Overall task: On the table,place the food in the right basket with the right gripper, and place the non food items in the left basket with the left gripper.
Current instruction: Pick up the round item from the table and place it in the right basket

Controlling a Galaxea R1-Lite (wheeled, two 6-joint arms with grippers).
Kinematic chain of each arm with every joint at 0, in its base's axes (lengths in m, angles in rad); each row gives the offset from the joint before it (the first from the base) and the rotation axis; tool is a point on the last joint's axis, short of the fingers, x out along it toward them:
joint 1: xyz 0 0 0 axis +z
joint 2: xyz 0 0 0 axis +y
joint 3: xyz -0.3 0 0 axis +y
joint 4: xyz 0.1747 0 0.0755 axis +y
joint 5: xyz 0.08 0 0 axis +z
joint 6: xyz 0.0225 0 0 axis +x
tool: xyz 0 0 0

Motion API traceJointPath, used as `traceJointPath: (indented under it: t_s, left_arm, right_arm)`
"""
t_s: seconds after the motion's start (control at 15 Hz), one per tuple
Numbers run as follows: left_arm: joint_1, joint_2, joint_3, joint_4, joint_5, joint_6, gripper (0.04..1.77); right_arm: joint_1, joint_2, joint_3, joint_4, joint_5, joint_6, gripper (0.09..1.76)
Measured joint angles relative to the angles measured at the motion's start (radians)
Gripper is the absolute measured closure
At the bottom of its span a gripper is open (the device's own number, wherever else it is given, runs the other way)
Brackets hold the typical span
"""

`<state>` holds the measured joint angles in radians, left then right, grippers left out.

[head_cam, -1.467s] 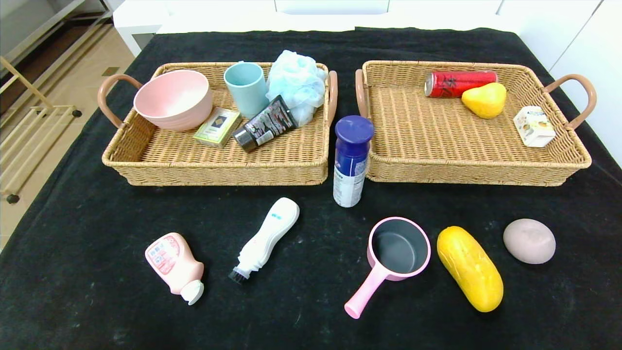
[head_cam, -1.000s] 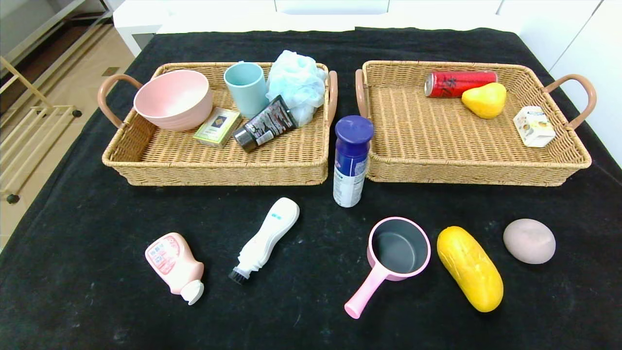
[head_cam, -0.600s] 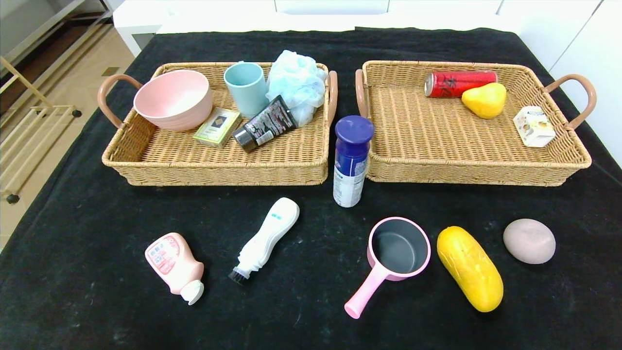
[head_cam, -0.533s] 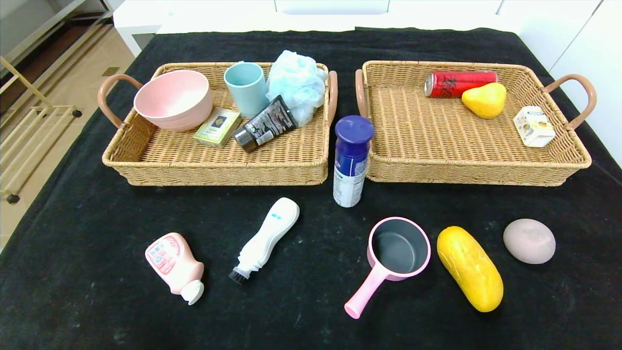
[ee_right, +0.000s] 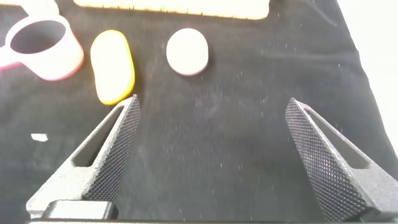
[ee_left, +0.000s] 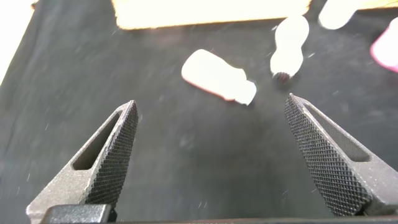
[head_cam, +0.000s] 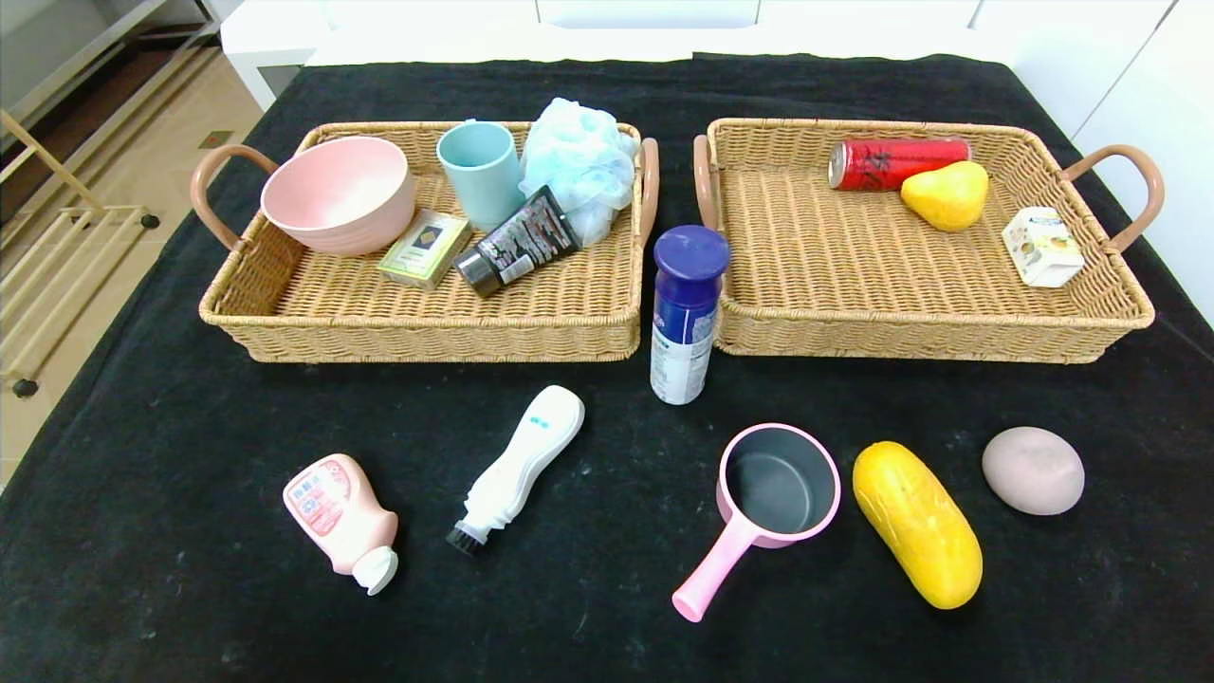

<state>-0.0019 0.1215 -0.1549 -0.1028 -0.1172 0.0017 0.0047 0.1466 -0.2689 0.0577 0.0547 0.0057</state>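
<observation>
Food and non-food items sit in a loose row along the near half of the table [head_cam: 142, 398], none of them touched. Far left of the row: pink bottle [head_cam: 334, 507] on its side, white cap toward the near edge. Just beside it, white brush-tipped bottle [head_cam: 520, 465] lying flat, bristles toward the near edge. Upright at mid-table, tall white-and-blue can [head_cam: 685, 318], standing in front of the gap between the two baskets, close to both front corners. Right of centre: small pink saucepan [head_cam: 773, 493], dark inside facing up, handle angled toward the near edge. Just beside it, long yellow fruit [head_cam: 916, 524] lying flat. Then the grey-pink egg-shaped lump [head_cam: 1033, 470], nearest the right edge.

Left basket [head_cam: 417, 337] at far left holds a pink bowl [head_cam: 338, 194], teal cup [head_cam: 482, 173], pale blue bath pouf [head_cam: 577, 161], small green box [head_cam: 425, 248] and a dark tube [head_cam: 517, 245]. Right basket [head_cam: 910, 334] at far right holds a red can [head_cam: 896, 162] on its side, yellow pear [head_cam: 945, 194] touching it, and a small white carton [head_cam: 1041, 247] near the right handle.

Left gripper [ee_left: 211, 134] hangs above the near-left tabletop, fingers [ee_left: 115, 155] spread wide, nothing between them; pink bottle and brush bottle lie beyond it. Right gripper [ee_right: 211, 134] hangs above the near-right tabletop, fingers [ee_right: 118, 155] likewise wide apart and empty; saucepan, yellow fruit and the lump lie beyond it. Neither arm shows in the head view.
</observation>
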Motion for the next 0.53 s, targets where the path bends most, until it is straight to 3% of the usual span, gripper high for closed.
traceJointPath:
  t_s: [0.2, 0.53]
  left_arm:
    - [-0.038, 0.132, -0.090, 0.001, -0.051, 0.000, 0.09]
    - [-0.189, 0.394, -0.224, 0.009, -0.104, 0.000, 0.09]
  right_arm:
    - [0.048, 0.129, -0.034, -0.104, 0.008, 0.030, 0.14]
    - [0.114, 0.360, -0.114, -0.297, 0.034, 0.056, 0.14]
